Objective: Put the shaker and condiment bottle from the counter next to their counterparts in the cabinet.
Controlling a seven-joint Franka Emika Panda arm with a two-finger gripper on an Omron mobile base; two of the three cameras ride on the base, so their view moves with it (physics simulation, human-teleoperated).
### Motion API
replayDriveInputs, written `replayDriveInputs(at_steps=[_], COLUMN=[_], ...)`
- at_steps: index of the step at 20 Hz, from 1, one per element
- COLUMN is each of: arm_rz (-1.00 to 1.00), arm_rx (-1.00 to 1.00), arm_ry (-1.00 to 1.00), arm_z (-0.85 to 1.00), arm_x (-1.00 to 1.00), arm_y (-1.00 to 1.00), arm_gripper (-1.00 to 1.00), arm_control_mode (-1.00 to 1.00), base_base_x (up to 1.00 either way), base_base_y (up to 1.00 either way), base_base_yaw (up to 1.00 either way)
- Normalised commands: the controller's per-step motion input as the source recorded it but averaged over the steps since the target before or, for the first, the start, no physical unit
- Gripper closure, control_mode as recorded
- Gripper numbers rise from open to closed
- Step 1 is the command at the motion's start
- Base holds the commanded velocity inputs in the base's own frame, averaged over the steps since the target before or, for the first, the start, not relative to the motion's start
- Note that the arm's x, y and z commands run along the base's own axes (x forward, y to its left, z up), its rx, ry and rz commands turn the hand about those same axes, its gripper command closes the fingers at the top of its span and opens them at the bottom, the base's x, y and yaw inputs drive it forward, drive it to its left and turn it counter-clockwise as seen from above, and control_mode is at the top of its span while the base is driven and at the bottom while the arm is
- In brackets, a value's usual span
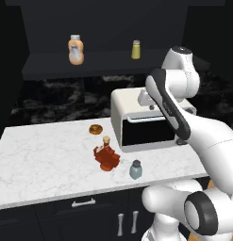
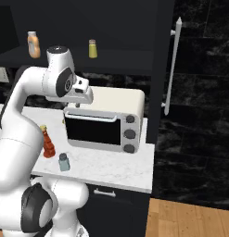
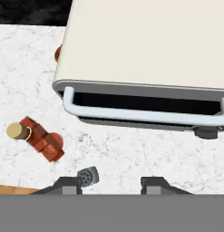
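shaker upright at counter near edge, right of condiment bottle (both untouched) | step: reaching for first pick; next: descend near-left onto shaker | gripper spread wide, empty, pointing down above toaster oven

shaker, condiment bottle upright on counter

Red-orange condiment bottle (tan cap)
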Motion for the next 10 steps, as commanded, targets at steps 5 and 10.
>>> replayDriveInputs(at_steps=[5, 10], arm_rz=[0.08, 0.18], arm_rx=[0.0, 0.12], arm_ry=[-0.09, -0.16], arm_z=[-0.02, -0.19], arm_x=[-0.15, -0.57], arm_y=[0.0, 0.0], arm_gripper=[-1.0, -1.0], arm_control_mode=[-1.0, -1.0], base_base_x=[0.0, 0.0], base_base_y=[0.0, 0.0], base_base_yaw=[0.0, 0.0])
